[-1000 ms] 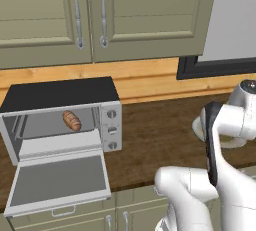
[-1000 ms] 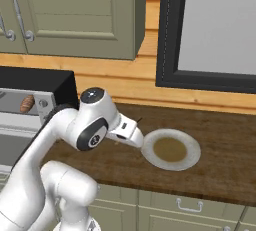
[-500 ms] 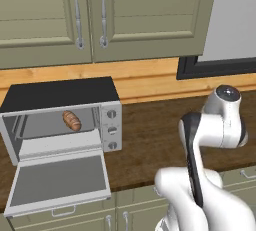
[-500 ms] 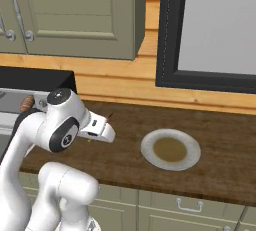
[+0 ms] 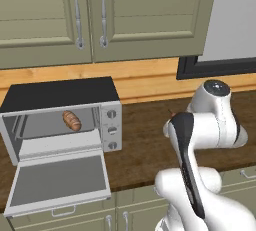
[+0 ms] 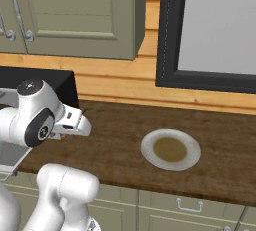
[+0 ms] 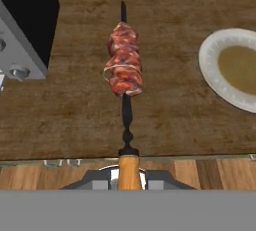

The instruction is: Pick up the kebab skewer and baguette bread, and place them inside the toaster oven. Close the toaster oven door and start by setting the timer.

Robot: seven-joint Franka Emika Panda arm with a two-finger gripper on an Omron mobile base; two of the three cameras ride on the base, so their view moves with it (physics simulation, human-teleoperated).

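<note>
Gripper (image 7: 129, 175): clamped on kebab skewer (image 7: 124, 65) handle, frame bottom.
Advice: we keep it level toward toaster oven (image 5: 60, 120), beside baguette bread (image 5: 71, 120).

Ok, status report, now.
Gripper shut on skewer, above the counter. Baguette inside oven, door open. Plate off to one side; path to oven looks clear.

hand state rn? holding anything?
Hand: closed on the kebab skewer, gripping its wooden handle end; the skewer is lifted above the counter.
</note>
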